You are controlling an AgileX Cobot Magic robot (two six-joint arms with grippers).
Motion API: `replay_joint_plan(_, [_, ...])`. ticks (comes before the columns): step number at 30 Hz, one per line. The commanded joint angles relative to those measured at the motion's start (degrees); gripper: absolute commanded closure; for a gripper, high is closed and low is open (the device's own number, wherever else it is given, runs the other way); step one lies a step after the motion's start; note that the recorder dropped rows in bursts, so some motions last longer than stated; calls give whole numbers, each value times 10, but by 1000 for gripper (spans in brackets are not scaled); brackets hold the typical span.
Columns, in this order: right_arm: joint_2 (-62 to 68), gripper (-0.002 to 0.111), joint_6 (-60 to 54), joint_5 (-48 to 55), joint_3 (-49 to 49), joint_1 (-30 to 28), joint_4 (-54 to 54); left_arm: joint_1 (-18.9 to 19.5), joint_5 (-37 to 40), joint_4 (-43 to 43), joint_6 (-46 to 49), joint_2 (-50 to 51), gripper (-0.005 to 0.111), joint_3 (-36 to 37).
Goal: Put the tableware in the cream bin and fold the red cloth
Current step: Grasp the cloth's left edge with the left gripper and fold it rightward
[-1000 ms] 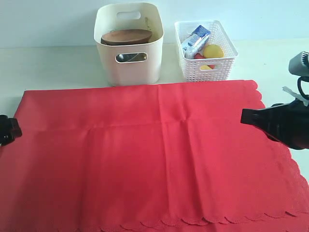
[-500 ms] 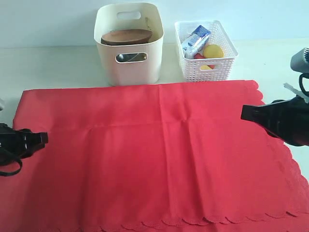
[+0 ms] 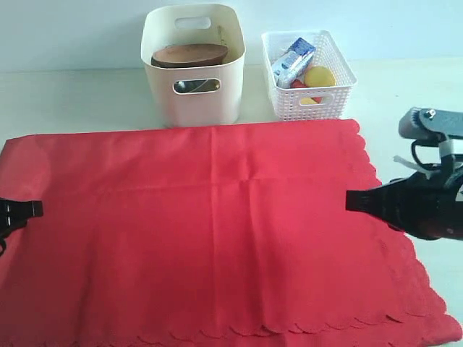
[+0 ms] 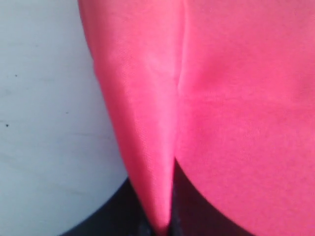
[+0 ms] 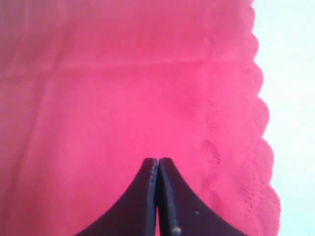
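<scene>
a white lattice basket (image 3: 309,94) stands near the far edge of the table (image 3: 72,101), right of the middle. inside it a blue-and-white carton (image 3: 293,61) leans tilted against the left wall, its top rising above the rim. beside the carton lies a round yellow thing (image 3: 319,76), with a small red piece (image 3: 298,84) and a second yellow piece (image 3: 307,101) lower down, partly hidden by the lattice. the table is pale and plain, and behind its far edge rises a light blue wall (image 3: 72,29).
</scene>
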Motion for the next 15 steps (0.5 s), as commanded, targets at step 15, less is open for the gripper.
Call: replay_joint_plan(15, [166, 108, 14, 8, 4, 0, 0, -13, -231, 484, -451, -205, 107, -45])
